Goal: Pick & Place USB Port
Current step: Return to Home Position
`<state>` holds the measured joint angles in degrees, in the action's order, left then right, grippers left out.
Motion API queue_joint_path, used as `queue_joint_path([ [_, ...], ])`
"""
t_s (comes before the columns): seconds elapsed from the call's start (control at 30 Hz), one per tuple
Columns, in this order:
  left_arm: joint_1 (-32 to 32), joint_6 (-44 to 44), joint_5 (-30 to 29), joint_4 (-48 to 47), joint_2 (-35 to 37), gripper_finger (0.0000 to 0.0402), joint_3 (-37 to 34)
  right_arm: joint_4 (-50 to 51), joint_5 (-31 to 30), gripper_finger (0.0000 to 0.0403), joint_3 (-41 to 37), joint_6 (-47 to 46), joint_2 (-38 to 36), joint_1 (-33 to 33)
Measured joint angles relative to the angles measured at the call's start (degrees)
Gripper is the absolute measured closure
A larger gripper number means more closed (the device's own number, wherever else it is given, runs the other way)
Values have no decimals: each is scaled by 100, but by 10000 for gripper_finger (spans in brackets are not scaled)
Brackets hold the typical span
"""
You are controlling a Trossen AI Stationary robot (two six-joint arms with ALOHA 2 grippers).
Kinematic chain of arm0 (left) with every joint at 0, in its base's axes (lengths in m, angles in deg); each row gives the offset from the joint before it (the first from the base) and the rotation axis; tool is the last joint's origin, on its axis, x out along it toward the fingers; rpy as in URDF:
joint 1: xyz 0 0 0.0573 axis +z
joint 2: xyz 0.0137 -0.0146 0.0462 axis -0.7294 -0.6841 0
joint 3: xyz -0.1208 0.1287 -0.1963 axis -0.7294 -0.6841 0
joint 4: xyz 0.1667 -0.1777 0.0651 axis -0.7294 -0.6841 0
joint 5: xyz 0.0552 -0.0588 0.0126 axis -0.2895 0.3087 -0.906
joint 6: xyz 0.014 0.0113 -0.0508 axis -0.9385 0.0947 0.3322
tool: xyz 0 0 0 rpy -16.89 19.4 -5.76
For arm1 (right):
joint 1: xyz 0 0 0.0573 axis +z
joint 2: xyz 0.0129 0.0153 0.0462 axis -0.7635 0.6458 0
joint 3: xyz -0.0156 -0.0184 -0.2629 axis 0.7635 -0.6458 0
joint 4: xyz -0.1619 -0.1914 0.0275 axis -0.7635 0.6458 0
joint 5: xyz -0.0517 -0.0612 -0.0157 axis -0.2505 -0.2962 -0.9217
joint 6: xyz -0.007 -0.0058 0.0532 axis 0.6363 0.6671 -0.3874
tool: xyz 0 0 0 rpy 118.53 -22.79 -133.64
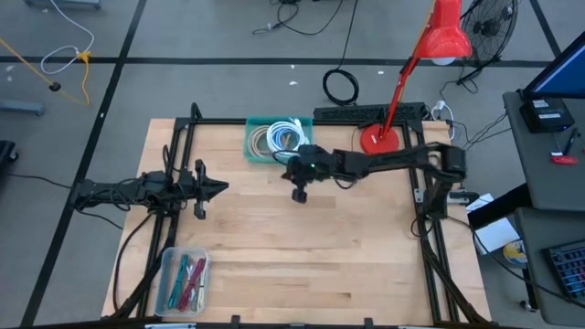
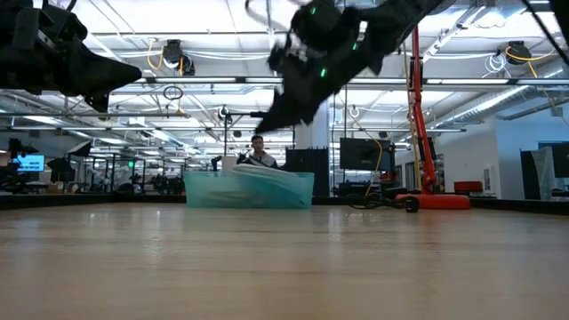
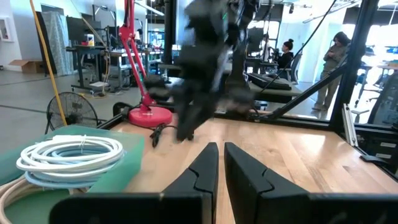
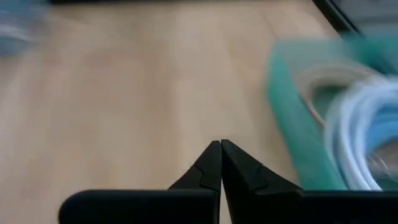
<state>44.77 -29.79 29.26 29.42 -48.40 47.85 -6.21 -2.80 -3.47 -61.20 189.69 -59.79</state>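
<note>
Right pincer point(image 4: 220, 147), clenched empty, hangs beside green bin point(image 1: 274, 120); left pincer point(image 3: 221, 147) clenched too. The white cables point(image 1: 283, 137) look light, floppy: grip across the coil

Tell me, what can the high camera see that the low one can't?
Only the high view shows the transparent bin holding coloured cables. Only the low view shows a person behind the green bin. Both show the green bin, the red lamp, the right gripper near the bin and the left gripper.
</note>
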Motion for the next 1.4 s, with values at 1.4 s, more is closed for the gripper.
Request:
queue_joint_path([
  [1.4, 1, 0, 0, 4, -2, 369, 0, -2624, -959, 403, -7064, -186, -7692, 1566],
])
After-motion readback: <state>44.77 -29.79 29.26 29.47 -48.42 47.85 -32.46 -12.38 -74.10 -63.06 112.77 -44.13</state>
